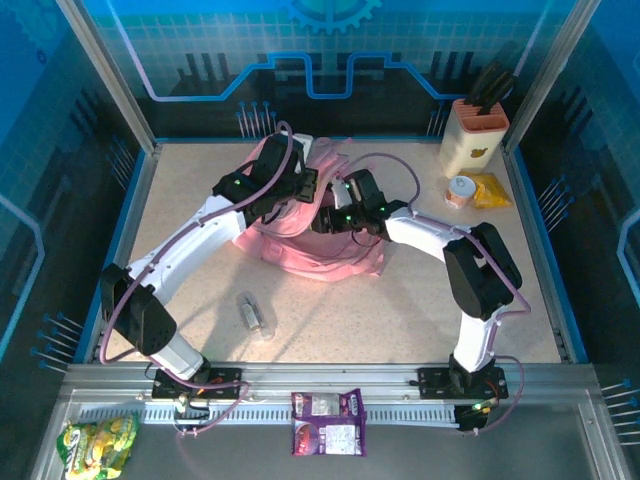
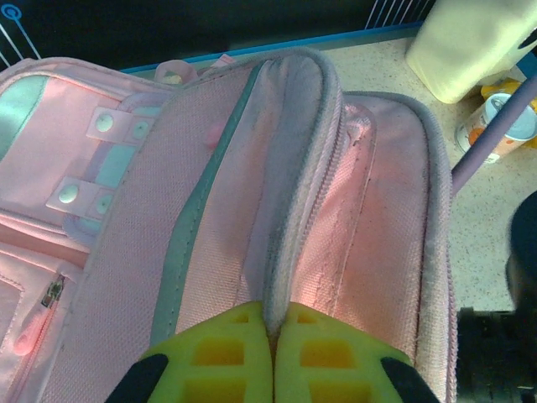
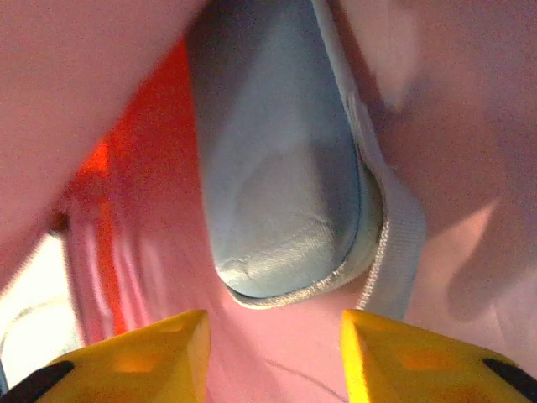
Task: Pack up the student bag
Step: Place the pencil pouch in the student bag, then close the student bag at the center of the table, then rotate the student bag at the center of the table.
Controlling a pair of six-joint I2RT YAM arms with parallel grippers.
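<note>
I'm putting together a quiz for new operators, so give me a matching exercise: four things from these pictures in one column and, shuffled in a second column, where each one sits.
Things
1. backpack
2. clear bottle
3. purple packet
4. cream holder

Places
A. standing at the far right corner of the table
B. on the metal ledge in front of the table, roughly centred
C. lying on the table, nearer than the bag, left of centre
D. middle of the table, towards the back

Pairs: 1-D, 2-C, 3-B, 4-A
</note>
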